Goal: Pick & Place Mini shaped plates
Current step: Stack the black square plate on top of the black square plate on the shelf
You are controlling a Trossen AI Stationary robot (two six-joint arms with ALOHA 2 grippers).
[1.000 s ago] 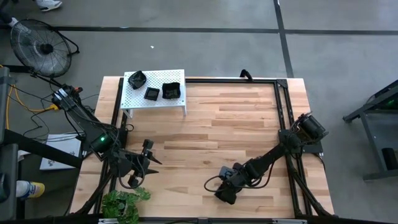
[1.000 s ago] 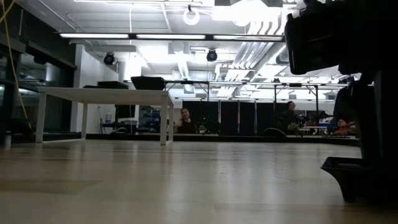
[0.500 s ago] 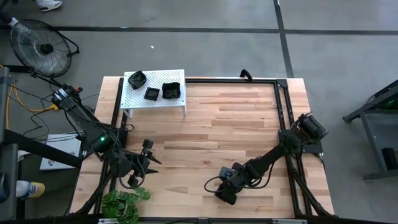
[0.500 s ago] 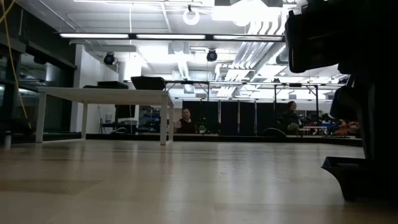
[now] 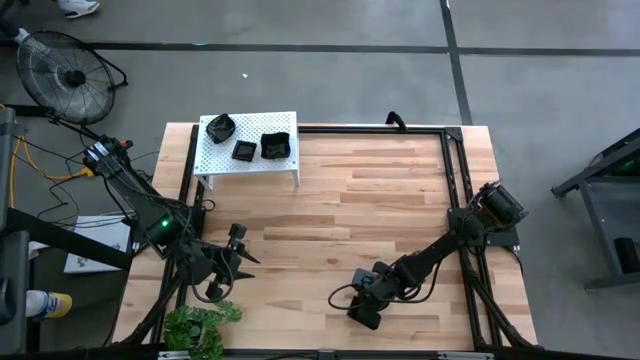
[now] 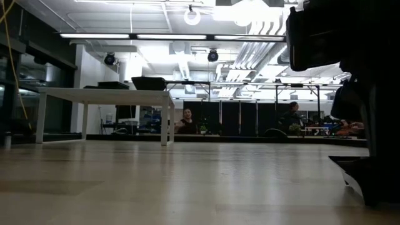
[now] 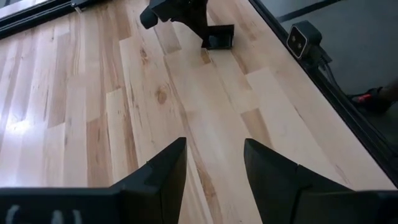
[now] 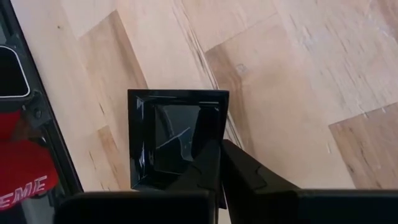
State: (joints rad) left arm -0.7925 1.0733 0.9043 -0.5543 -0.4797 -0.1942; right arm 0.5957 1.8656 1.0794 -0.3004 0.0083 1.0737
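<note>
Compared with the frame one second before, the arms have not shifted in the high view; the change shows in the low view, where the black square plate (image 6: 355, 170) at the right edge now sits tilted with one edge raised, whereas earlier it lay flat on the table.

Right gripper (image 8: 219, 163): at the near centre-right of the wooden table (image 5: 380, 200). Its two fingers (image 8: 208, 168) are brought together until they almost touch, pinching the near rim of the square plate (image 8: 168, 134). The plate's base still appears close to the wood; whether it has fully left the surface cannot be told.

Left gripper (image 7: 214, 165): at the near left of the table, waiting. Its fingers stand well apart with bare wood between them, holding nothing and touching nothing. The right arm and its plate show farther off in its wrist view.

Count of mini shaped plates: four in all. Three rest on the white perforated shelf (image 5: 222, 160) at the far left corner of the table: a wavy-edged dish (image 5: 220, 127) at the shelf's left, a small square dish (image 5: 244, 151) in the middle, and a larger square dish (image 5: 275, 146) at the right. The fourth is the square plate in the right gripper. Arms: two. Shelves: one.
</note>
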